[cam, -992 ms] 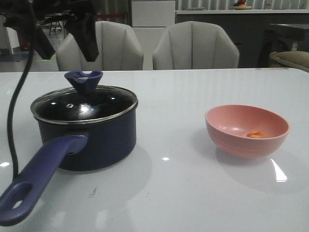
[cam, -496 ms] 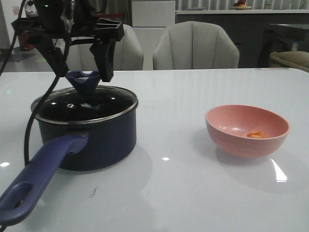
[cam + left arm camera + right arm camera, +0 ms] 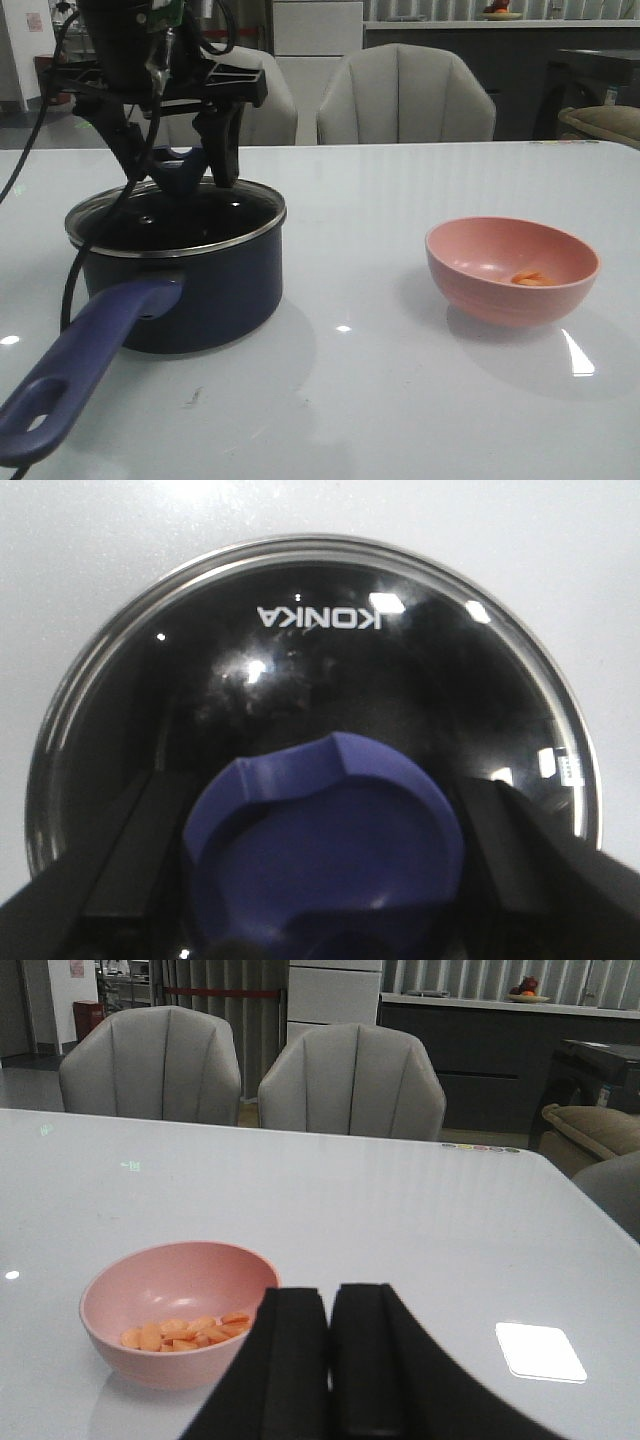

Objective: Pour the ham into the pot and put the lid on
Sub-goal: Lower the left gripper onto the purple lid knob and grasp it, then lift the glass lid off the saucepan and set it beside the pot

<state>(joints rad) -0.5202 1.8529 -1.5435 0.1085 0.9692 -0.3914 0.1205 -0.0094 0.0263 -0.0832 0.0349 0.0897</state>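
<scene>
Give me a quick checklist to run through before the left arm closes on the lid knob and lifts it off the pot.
1. Left claw astride the knob, one finger on each side: ok.
2. Claw open, fingers not yet pinching the knob: ok.
3. Lid seated flat on the pot rim: ok.
4. Knob centred between the fingers: cannot tell exactly; the wrist view looks roughly even.
5. Ham in the pink bowl, well off to the side of the pot: ok.
6. Right claw shut, empty, on the near side of the bowl, away from the lift path: ok.
</scene>
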